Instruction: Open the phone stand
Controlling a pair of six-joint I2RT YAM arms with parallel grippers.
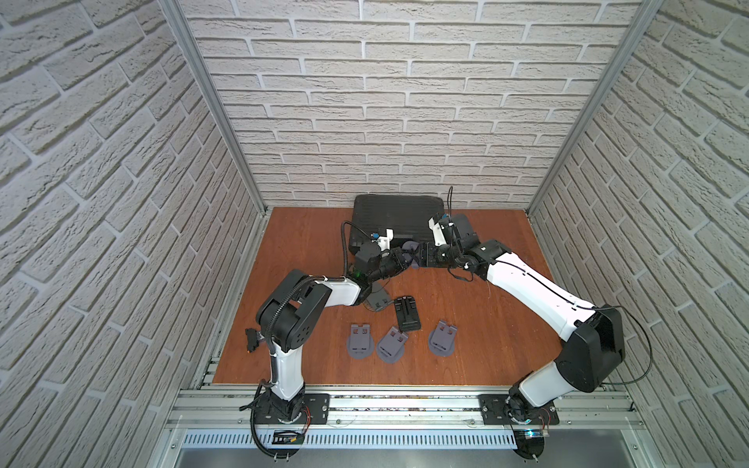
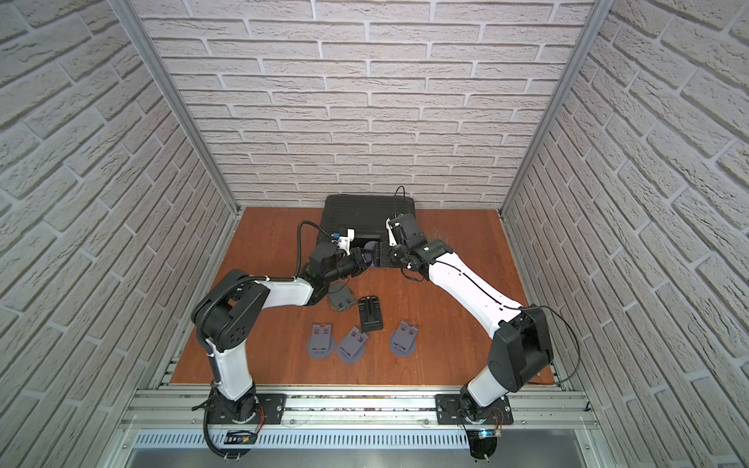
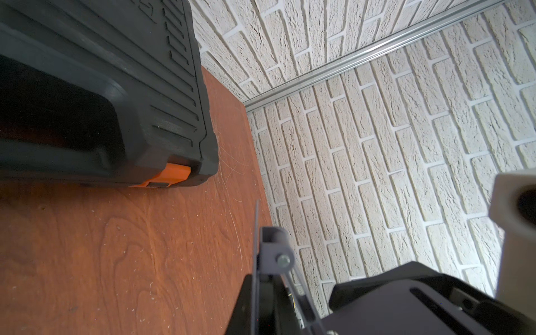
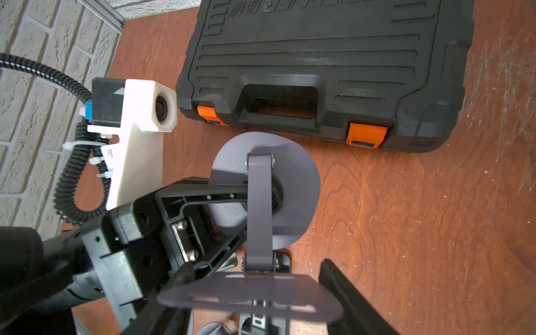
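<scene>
The grey phone stand [image 4: 266, 179] hangs in the air between both grippers, in front of the black tool case. It has a round base, a hinged arm [image 4: 259, 211] and a slotted plate [image 4: 252, 301], all spread apart. My left gripper [image 1: 405, 257] is shut on the round base, seen edge-on in the left wrist view [image 3: 256, 261]. My right gripper [image 4: 249, 290] straddles the plate. Its two visible fingers meet the plate's edges. In both top views the stand [image 2: 369, 246] shows only as a small grey disc.
The black tool case [image 1: 397, 219] with orange latches lies against the back wall. Three folded grey stands [image 1: 360, 341] [image 1: 391, 344] [image 1: 443, 338] and a black one [image 1: 407, 314] lie nearer the front. Another grey stand [image 1: 379, 302] sits partly under the left forearm.
</scene>
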